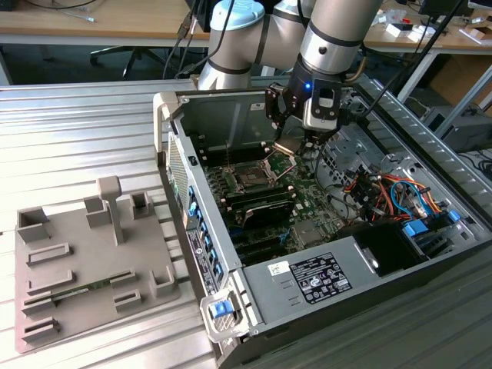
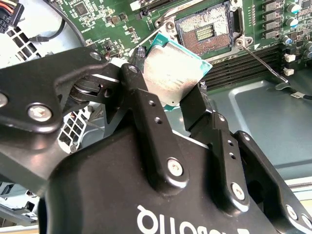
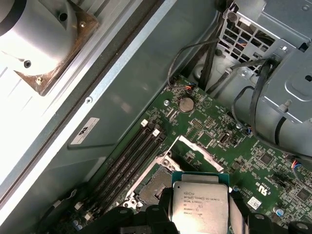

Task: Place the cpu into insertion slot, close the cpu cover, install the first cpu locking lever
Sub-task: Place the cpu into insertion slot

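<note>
My jaws are pinching the cpu (image 2: 173, 68) by two opposite edges, its silvery face turned toward the second wrist view and its green rim showing along one side. I hold it tilted, not flat, and clear of the board. It hangs just short of the insertion slot (image 2: 204, 29), near it but touching nothing there.

The slot itself lies bare: its square bed of contacts is open to view, with no chip in it. In the first wrist view the cpu cover (image 3: 202, 152) stands raised on its hinge beyond the chip, its cut-out centre showing the green motherboard (image 3: 243, 146) behind it. A thin locking lever (image 2: 263, 61) juts out from the slot's corner across the memory slots, so I judge it unlatched.

By my reckoning none of the three steps is finished. The chip is in my hold and brought close, but it is not yet seated, the cover is not yet down, and the lever is not yet hooked.

Further out, the open computer case (image 1: 307, 277) lies on the ribbed metal surface (image 1: 77, 138), with a grey parts tray (image 1: 69, 261) beside it toward the exterior view's left.
</note>
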Action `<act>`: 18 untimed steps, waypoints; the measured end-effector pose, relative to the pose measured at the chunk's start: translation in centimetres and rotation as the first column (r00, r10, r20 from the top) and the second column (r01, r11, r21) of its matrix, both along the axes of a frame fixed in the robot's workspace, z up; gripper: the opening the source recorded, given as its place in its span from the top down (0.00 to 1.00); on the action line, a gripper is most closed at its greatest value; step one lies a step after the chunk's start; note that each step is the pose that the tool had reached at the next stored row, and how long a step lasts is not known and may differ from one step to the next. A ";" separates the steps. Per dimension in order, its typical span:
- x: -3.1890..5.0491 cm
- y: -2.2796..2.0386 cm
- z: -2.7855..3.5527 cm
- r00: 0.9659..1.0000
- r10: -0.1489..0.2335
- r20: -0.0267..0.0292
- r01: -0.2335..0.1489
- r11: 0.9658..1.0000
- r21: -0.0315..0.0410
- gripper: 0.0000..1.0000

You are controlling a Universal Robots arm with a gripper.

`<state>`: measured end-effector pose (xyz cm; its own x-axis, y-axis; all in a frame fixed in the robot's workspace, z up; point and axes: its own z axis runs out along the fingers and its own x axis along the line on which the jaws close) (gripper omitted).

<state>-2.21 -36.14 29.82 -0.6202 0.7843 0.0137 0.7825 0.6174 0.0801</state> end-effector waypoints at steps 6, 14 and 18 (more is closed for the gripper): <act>0.00 0.00 -0.01 1.000 -0.007 0.000 0.007 1.000 0.000 0.45; 0.00 0.00 -0.02 1.000 -0.022 0.000 0.022 1.000 0.000 0.45; 0.00 0.00 -0.03 1.000 -0.028 0.000 0.028 1.000 0.000 0.45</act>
<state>-2.21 -36.14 29.79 -0.5979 0.8015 0.0138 0.7996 0.5951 0.0801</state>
